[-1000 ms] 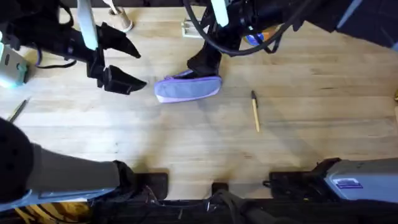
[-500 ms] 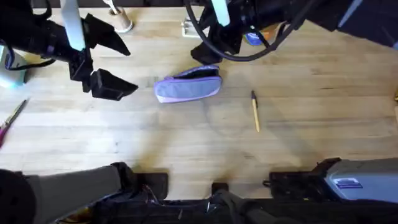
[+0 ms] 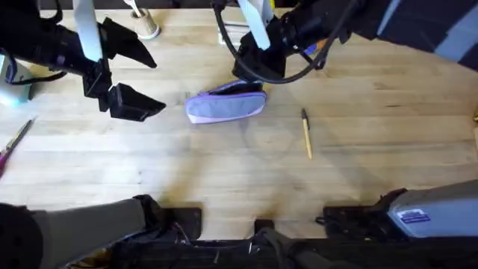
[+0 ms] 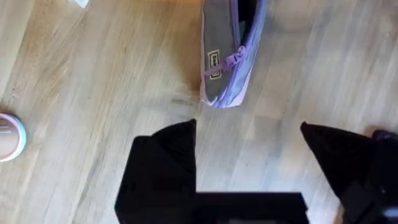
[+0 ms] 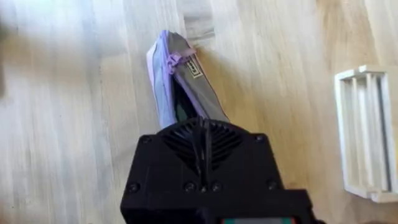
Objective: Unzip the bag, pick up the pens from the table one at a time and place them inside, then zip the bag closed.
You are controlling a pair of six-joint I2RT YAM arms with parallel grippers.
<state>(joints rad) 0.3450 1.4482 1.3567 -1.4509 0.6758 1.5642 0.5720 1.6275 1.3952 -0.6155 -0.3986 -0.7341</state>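
While the soft lavender fabric bag (image 3: pixel 225 104) lies near the middle of the plank-grained wooden table (image 3: pixel 224 172), its zipper mouth gapes dark. The left gripper (image 3: pixel 140 82) hangs spread and empty beside its end; the right gripper (image 3: pixel 252 75) is pressed together above its far edge. A thin tan pen (image 3: pixel 306 134) with black tip lies apart.

Unzipped lavender bag (image 3: pixel 224 104) lies near tan pen (image 3: pixel 306 136) on table (image 3: pixel 224 172).
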